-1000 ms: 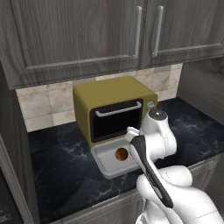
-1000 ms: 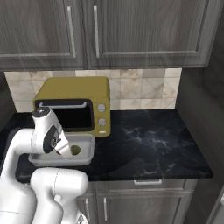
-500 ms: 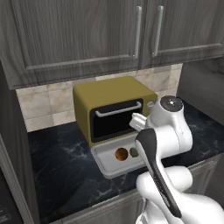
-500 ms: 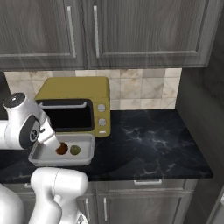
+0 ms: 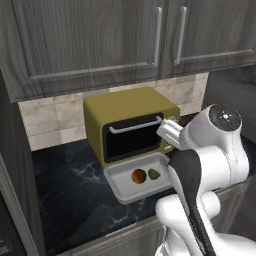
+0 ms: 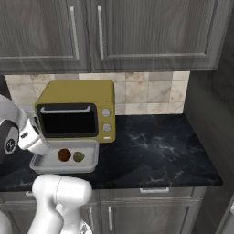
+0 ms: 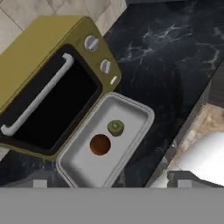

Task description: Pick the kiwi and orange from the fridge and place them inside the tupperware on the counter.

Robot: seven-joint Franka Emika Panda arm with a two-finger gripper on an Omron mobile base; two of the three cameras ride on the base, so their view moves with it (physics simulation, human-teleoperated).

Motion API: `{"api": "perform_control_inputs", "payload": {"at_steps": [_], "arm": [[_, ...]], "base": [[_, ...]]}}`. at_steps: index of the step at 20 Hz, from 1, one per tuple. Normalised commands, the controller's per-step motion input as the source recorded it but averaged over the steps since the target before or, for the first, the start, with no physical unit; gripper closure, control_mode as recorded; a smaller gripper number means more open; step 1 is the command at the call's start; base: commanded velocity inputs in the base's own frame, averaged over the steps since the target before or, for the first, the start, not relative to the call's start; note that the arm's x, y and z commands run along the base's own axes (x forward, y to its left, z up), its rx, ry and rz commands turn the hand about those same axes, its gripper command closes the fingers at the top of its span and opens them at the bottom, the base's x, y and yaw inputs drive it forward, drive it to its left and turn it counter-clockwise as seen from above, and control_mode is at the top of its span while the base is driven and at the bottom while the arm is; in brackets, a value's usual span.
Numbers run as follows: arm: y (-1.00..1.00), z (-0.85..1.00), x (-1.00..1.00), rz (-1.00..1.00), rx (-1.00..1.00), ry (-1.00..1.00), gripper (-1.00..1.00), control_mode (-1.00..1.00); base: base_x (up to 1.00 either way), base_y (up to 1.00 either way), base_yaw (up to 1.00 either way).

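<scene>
Table (image 6: 155, 137) black marbled stone, polished, pale veins. Cabinets (image 6: 137, 32) dark grey wood grain, matt, with brushed silver metal bar handles (image 6: 100, 32). Backsplash (image 6: 146, 93) beige stone tile, slightly mottled. Microwave (image 5: 125, 107) matt olive-yellow casing, glossy black glass door, metal handle and knobs. Tupperware (image 7: 133, 109) smooth pale grey plastic, matt. Orange (image 5: 138, 175) smooth, dull. Kiwi (image 5: 154, 174) green-brown, looks rougher. Arm (image 5: 220, 150) glossy white plastic shell.
</scene>
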Motion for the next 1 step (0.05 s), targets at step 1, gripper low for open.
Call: {"api": "perform_control_inputs", "payload": {"at_steps": [1], "arm": [[0.00, 0.50, -0.49, -0.01, 0.06, -0.07, -1.00, -1.00]], "base": [[0.00, 0.00, 0.00]]}}
